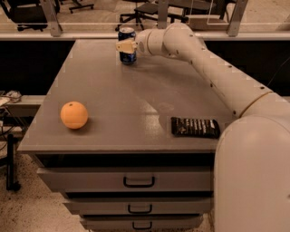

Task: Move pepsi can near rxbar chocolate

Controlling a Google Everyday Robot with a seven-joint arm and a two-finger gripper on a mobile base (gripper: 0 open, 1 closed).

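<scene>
The pepsi can [127, 50], blue with a silver top, is upright at the far edge of the grey table [136, 95]. My gripper [125, 45] reaches in from the right and is closing around the can, with one cream finger [122, 45] across its front. The can is on the table top. The rxbar chocolate [195, 127], a flat black bar, lies near the table's front right edge, far from the can.
An orange [74, 115] sits at the front left of the table. My white arm [217, 77] spans the right side above the table. Drawers [138, 181] are below the front edge. Office chairs [140, 11] stand behind the table.
</scene>
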